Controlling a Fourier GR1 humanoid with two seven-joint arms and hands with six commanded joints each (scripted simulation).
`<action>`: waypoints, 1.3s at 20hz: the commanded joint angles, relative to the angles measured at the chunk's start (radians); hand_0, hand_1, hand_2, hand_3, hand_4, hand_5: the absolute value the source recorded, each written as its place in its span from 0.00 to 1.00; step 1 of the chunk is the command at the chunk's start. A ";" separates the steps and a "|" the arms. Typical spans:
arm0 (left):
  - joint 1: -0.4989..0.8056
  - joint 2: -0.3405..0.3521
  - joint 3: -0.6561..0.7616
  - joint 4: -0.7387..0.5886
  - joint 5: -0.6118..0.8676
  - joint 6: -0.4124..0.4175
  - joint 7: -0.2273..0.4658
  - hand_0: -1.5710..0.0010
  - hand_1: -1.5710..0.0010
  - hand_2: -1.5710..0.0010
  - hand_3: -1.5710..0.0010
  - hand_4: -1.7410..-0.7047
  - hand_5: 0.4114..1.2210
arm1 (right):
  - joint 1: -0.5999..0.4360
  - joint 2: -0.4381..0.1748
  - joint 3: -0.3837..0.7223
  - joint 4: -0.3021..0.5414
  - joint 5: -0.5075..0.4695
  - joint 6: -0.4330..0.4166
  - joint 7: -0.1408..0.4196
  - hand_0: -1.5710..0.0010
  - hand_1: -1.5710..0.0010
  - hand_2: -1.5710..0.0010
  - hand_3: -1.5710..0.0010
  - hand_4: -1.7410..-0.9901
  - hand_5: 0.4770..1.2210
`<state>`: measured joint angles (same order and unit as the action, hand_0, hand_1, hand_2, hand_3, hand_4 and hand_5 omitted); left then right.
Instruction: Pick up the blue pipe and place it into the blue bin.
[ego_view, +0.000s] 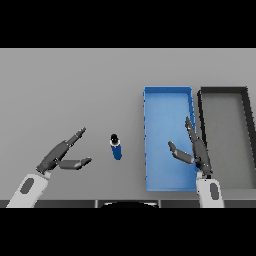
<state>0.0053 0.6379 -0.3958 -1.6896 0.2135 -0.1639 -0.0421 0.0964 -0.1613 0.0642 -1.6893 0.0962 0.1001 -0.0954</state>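
The blue pipe (116, 147), short with a dark top end, stands on the table (60, 90) near its front edge. The blue bin (167, 100), rectangular and open, sits to its right, apart from it.

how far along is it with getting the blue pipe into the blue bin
Nothing looks done yet: the blue pipe stands on the grey table, left of the blue bin, which holds nothing. Nothing is in hand either; the left hand and the right hand are both open, the right one over the bin. Grasping, lifting and placing all remain.
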 joint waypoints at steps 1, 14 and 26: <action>-0.005 -0.009 -0.015 0.003 -0.005 -0.007 0.014 1.00 1.00 1.00 1.00 0.64 0.09 | -0.001 0.002 0.005 -0.003 0.002 0.002 -0.010 1.00 1.00 1.00 1.00 0.67 0.17; -0.126 -0.238 -0.174 0.133 -0.113 -0.034 0.046 1.00 1.00 1.00 1.00 0.60 0.05 | 0.036 0.017 0.008 -0.033 0.000 -0.004 -0.003 1.00 1.00 1.00 1.00 0.62 0.18; -0.238 -0.453 -0.151 0.364 -0.077 -0.027 -0.042 0.88 0.78 0.69 0.67 0.47 0.39 | 0.045 0.006 -0.007 -0.024 -0.012 0.006 -0.026 1.00 1.00 1.00 1.00 0.64 0.17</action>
<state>-0.2335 0.1840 -0.5469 -1.3253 0.1361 -0.1904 -0.0820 0.1415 -0.1558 0.0574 -1.7132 0.0846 0.1063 -0.1233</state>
